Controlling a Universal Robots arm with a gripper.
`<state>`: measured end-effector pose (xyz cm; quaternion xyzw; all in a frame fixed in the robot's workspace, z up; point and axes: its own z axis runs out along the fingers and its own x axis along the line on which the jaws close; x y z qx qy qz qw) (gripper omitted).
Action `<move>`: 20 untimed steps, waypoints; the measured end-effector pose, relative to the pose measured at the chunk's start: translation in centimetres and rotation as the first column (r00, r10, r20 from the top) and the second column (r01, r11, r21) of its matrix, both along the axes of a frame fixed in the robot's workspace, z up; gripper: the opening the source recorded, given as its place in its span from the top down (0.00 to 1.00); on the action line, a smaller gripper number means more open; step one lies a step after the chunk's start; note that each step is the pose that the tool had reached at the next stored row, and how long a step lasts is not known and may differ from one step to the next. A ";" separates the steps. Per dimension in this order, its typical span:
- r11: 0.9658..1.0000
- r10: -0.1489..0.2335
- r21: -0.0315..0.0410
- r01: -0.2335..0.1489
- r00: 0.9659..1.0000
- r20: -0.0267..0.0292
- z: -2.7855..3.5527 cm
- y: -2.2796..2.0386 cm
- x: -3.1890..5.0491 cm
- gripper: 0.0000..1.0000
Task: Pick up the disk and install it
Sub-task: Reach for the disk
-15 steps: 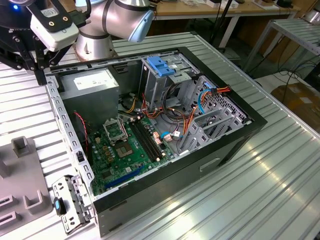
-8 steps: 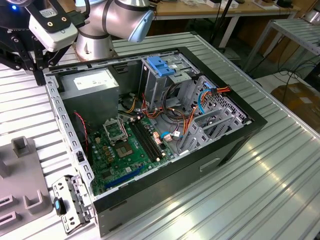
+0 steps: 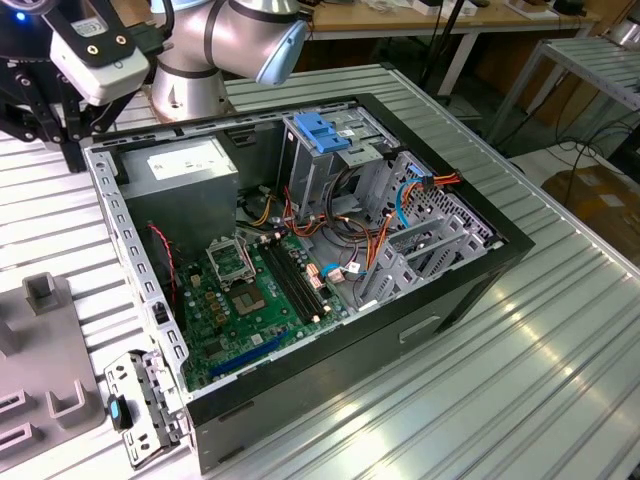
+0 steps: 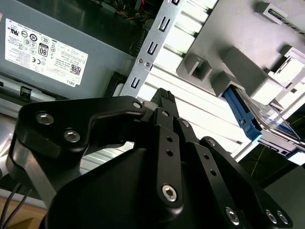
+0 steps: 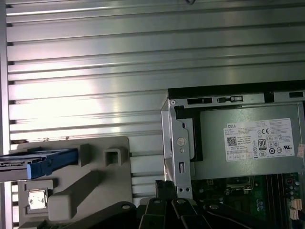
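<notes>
The pincer (image 4: 163, 95) is closed with nothing between its tips, and hangs by the open computer case's (image 3: 350, 330) corner near the grey power supply (image 5: 248, 143). Bare ribbed worktop (image 5: 143, 71) lies between that corner and a grey fixture (image 5: 86, 191). There the disk (image 5: 43, 162) stands upright, with 1 blue rail and its long axis along the ribs. The exterior view shows the blue-topped cage (image 3: 320, 140) inside the case.
</notes>
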<state>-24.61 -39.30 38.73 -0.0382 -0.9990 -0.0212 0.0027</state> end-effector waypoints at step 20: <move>1.000 0.000 0.000 0.000 1.000 -0.010 -0.22 0.01 -0.98 0.89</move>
